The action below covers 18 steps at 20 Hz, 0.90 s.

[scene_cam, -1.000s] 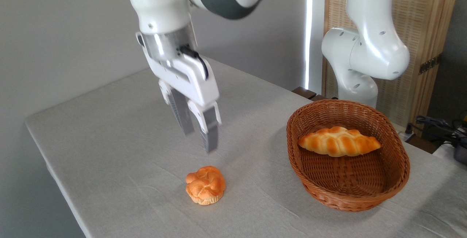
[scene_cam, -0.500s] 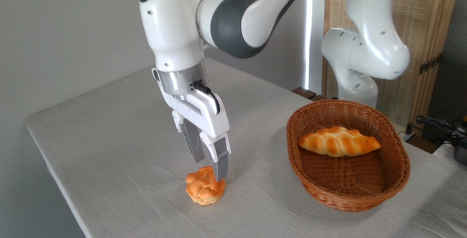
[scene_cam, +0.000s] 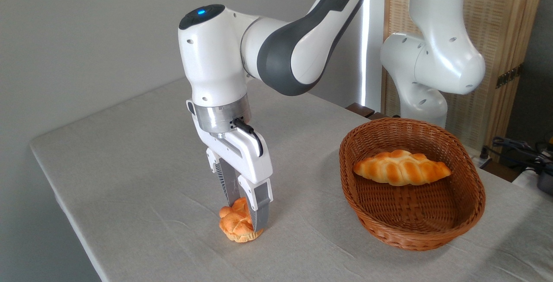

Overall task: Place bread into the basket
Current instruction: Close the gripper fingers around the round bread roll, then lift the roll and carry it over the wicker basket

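The gripper (scene_cam: pixel 245 215) stands upright with its jaws open around the bread (scene_cam: pixel 235 226), which sits on the table (scene_cam: pixel 129 178) directly beneath it, not yet clamped. The open jaws appear off-centre toward the bun's right side, so once gripped the bread may rotate or slip out on lifting. The basket (scene_cam: pixel 432 234) lies well to the right of the gripper in the picture with a braided loaf (scene_cam: pixel 402 167) toward its rear, so a low carry risks striking the near rim.

A single fixed camera stands off one corner of the worktop (scene_cam: pixel 129 161), raised above it and looking down at a slant across the surface toward the grey wall (scene_cam: pixel 77 36) behind. It sits fairly near, cutting off the arm's (scene_cam: pixel 293 44) upper links at the top edge.
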Available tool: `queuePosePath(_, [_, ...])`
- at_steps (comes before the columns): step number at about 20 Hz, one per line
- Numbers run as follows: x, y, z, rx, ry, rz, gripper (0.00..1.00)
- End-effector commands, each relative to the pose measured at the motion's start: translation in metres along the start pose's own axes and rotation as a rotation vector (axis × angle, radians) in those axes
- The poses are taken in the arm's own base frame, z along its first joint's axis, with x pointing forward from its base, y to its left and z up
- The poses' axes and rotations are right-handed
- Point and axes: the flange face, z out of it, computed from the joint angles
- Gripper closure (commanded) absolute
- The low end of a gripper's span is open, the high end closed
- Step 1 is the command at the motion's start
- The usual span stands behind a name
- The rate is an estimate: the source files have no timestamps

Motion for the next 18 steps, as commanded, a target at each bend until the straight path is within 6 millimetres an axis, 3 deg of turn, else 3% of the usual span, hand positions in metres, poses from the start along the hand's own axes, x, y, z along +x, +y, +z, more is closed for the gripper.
queuePosePath(1, [-0.001,-0.002,0.002,0.022,0.008,0.007,0.75])
queuePosePath(3, [-0.001,-0.002,0.003,0.021,0.005,0.009,0.79])
queuePosePath(13, [-0.001,-0.002,0.001,0.022,0.006,0.009,0.79])
queuePosePath(15, [-0.002,-0.002,-0.009,0.022,0.01,0.006,0.79])
queuePosePath(18, [-0.026,0.005,-0.047,-0.022,-0.028,0.021,0.79])
